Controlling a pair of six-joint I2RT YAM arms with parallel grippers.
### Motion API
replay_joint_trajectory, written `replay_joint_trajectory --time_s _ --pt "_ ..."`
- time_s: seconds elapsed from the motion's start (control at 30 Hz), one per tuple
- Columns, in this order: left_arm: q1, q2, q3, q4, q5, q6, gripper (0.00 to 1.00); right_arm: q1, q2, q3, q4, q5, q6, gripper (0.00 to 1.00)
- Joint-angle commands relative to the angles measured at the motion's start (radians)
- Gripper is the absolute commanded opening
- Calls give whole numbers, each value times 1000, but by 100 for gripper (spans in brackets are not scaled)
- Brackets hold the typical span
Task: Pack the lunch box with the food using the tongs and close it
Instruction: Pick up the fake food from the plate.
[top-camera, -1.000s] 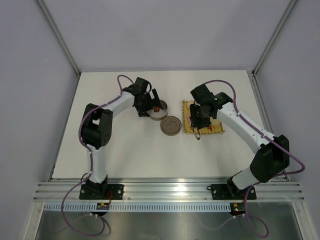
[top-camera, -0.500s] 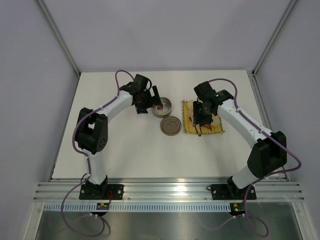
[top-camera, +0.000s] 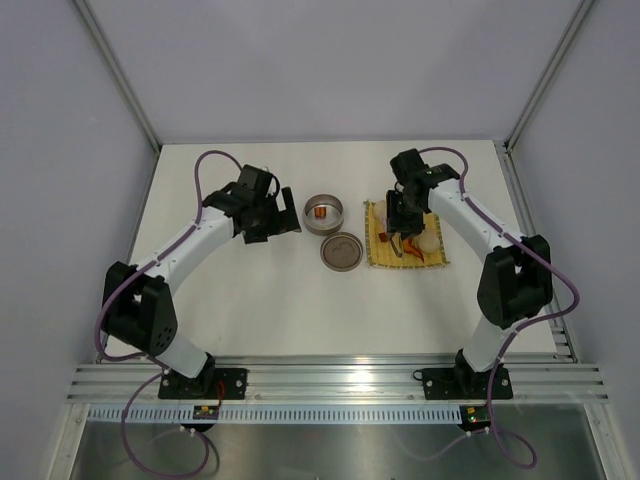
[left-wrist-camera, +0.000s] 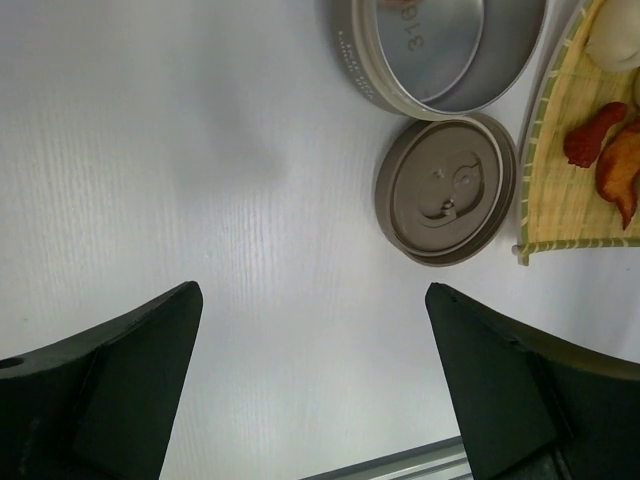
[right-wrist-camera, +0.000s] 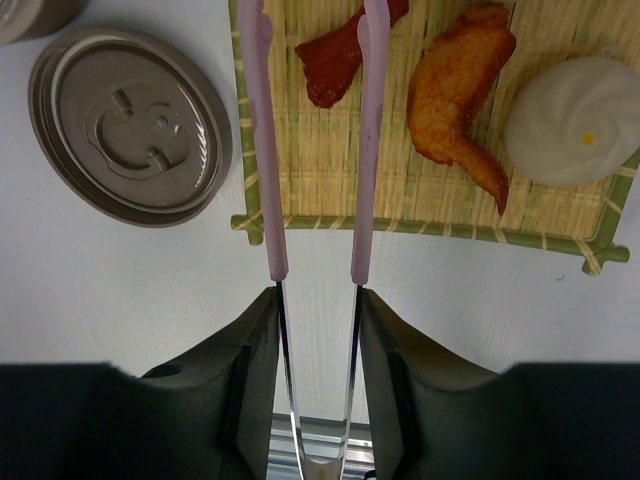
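Right gripper (right-wrist-camera: 318, 300): mine, clamped on tongs (right-wrist-camera: 268, 150), poised over red-brown chunk (right-wrist-camera: 335, 62) on mat (right-wrist-camera: 320, 190). Left gripper (left-wrist-camera: 310, 295): mine, spread wide, empty, left of mat.

Near side, left arm (top-camera: 190, 245): elbow folded low and far out, forearm reaching forward and inward. Its left gripper (left-wrist-camera: 312, 300) stands with jaws spread wide and nothing between them, fingers (left-wrist-camera: 120, 380) pointing right.

Opposite, right arm (top-camera: 470, 225): stretched well forward, wrist tipped down. Its right gripper (right-wrist-camera: 318, 305) has jaws partly closed, pinching the tongs (right-wrist-camera: 268, 150) at their rear end, the two blades standing apart.
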Motion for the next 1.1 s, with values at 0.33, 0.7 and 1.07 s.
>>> replay_joint_trajectory --time_s 0.33,0.7,1.07 --pt "6 -74 -41 -12 -80 31 99 -20 107 153 -8 9 -26 49" --pt "6 -77 -56 -12 -95 29 99 -18 150 172 -6 46 -29 50" --pt "7 -77 -58 -19 -112 31 99 -26 200 209 -9 60 -37 50"
